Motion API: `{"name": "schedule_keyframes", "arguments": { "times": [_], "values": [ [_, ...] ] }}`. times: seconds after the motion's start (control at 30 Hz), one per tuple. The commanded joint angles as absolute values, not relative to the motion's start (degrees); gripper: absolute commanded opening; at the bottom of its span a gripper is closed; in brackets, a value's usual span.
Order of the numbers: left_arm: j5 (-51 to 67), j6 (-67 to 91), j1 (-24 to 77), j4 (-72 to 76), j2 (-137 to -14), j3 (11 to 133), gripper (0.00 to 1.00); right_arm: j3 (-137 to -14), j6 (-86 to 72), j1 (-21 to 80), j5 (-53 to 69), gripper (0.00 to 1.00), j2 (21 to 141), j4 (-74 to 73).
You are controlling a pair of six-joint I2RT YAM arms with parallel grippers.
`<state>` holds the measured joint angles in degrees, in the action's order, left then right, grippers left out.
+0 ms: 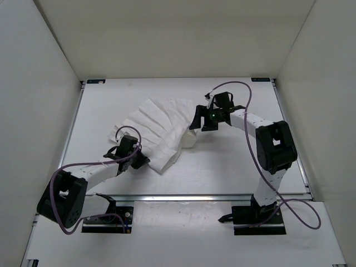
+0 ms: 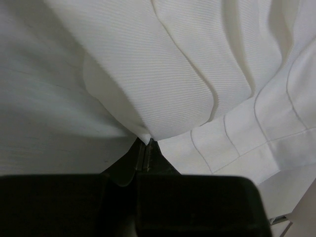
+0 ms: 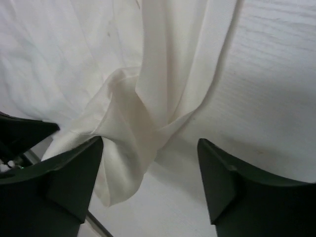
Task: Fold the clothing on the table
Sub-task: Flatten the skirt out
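Note:
The clothing [image 1: 158, 129], a white pleated garment, lies spread across the middle of the table [image 1: 228, 167]. My left gripper [image 1: 139, 159] sits at the garment's near-left edge. In the left wrist view its jaws are shut on a corner of the clothing [image 2: 163, 84], pinched at the gripper tips [image 2: 146, 142]. My right gripper [image 1: 198, 123] is at the garment's right edge. In the right wrist view this gripper [image 3: 150, 155] stands open over a bunched fold of the clothing [image 3: 143, 123], which hangs next to the left finger [image 3: 74, 173], with a gap to the right finger [image 3: 222, 173].
White walls [image 1: 39, 83] enclose the table on three sides. A metal rail [image 1: 194, 196] runs along the near edge, with both arm bases [image 1: 258, 214] on its near side. Purple cables [image 1: 253, 161] loop along both arms.

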<state>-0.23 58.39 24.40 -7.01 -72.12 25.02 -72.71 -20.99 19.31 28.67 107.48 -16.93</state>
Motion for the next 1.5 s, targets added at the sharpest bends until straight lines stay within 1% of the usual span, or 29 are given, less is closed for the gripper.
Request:
{"name": "schedule_keyframes", "arguments": {
  "times": [0.0,0.03,0.07,0.1,0.13,0.2,0.33,0.53,0.63,0.67,0.73,0.77,0.8,0.83,0.87,0.93,0.97,1.03,1.07,1.1,1.13,1.17,1.2,1.23,1.27,1.3,1.37,1.43,1.47],
  "values": [
    [-0.61,56.34,20.84,-7.91,-69.18,24.88,0.00,-69.54,-23.82,15.74,35.32,0.80,99.25,-9.07],
    [-0.53,56.25,20.48,-8.35,-68.39,24.61,0.00,-67.87,-23.12,15.91,35.51,0.86,98.71,-8.53],
    [-0.79,55.81,19.70,-8.61,-68.55,24.61,0.00,-67.42,-22.85,15.91,34.64,0.91,97.05,-7.74],
    [-0.70,55.38,19.95,-9.05,-68.38,24.52,0.00,-65.58,-22.68,16.78,33.58,0.93,95.73,-6.26],
    [-0.79,55.20,19.78,-9.40,-68.47,24.52,0.00,-64.17,-22.68,16.53,32.44,0.99,95.54,-5.54],
    [-0.97,54.67,19.60,-9.58,-68.29,24.96,0.00,-63.90,-22.94,18.10,31.38,1.00,96.14,-4.92],
    [0.52,53.79,19.60,-9.14,-70.22,25.31,0.00,-67.14,-24.60,20.73,32.00,0.97,102.82,-7.72],
    [2.90,52.56,18.20,-7.65,-69.52,25.48,0.00,-73.47,-26.89,23.64,24.88,0.95,109.24,-15.46],
    [2.81,51.42,17.75,-8.00,-69.78,26.10,0.00,-74.79,-28.21,23.73,23.82,0.90,111.00,-16.09],
    [3.07,51.33,17.93,-8.35,-69.87,26.36,0.00,-74.88,-28.65,23.99,24.43,0.85,111.44,-15.82],
    [3.16,51.33,18.28,-7.92,-70.05,26.63,0.00,-75.58,-29.61,24.34,24.96,0.70,112.50,-15.47],
    [3.69,51.15,18.54,-7.82,-70.31,26.37,0.00,-75.15,-29.36,24.95,24.87,0.53,112.76,-15.03],
    [3.95,50.80,18.46,-7.56,-70.66,26.37,0.00,-75.67,-29.18,25.05,24.53,0.32,113.20,-15.03],
    [4.13,50.89,18.20,-7.73,-70.75,26.72,0.00,-75.67,-29.09,24.87,24.17,0.20,113.20,-15.29],
    [5.00,50.45,17.41,-7.56,-71.10,26.98,0.00,-75.76,-28.83,25.31,23.82,0.00,113.29,-15.73],
    [7.81,47.83,15.39,-7.73,-72.15,28.12,0.00,-78.21,-27.96,24.00,24.17,0.00,113.99,-17.39],
    [9.56,47.20,13.38,-8.34,-72.94,29.87,0.00,-80.57,-27.25,23.99,24.60,0.00,113.82,-17.66],
    [10.55,40.65,10.99,-12.89,-74.09,35.66,0.00,-84.87,-26.19,22.07,24.26,0.00,113.38,-19.94],
    [9.24,38.95,9.94,-14.83,-75.14,41.43,0.00,-88.21,-24.36,21.54,24.08,0.00,112.94,-20.65],
    [7.05,34.85,10.45,-18.68,-76.02,48.36,0.00,-92.68,-22.69,20.58,23.47,0.00,111.72,-22.31],
    [4.77,31.24,11.68,-22.72,-76.29,55.65,0.00,-94.38,-21.37,19.87,23.29,0.00,110.14,-23.63],
    [3.18,27.98,11.69,-25.03,-76.90,59.20,0.00,-98.05,-19.88,19.17,21.55,0.00,108.04,-24.60],
    [2.03,25.60,12.12,-25.83,-77.86,66.20,0.00,-101.83,-17.60,18.46,20.05,0.00,107.06,-24.78],
    [1.33,24.79,12.22,-27.93,-78.31,73.40,0.00,-103.34,-15.93,18.11,19.52,0.00,104.18,-24.52],
    [0.97,24.18,12.13,-29.25,-79.44,76.43,0.00,-106.06,-13.73,17.84,18.38,0.00,101.89,-24.52],
    [0.44,24.00,11.87,-29.79,-80.50,82.03,0.00,-108.26,-11.36,17.67,16.54,0.00,100.82,-24.96],
    [0.52,23.38,11.43,-30.15,-81.47,86.91,0.00,-108.37,-9.24,17.14,16.79,0.00,97.48,-25.22],
    [2.62,23.38,11.16,-30.23,-82.35,87.72,0.00,-103.39,-8.61,16.09,16.96,0.00,94.76,-24.79],
    [3.77,23.12,11.08,-30.32,-82.61,85.45,0.00,-97.09,-8.00,15.56,17.75,0.00,92.57,-22.96]
  ]
}}
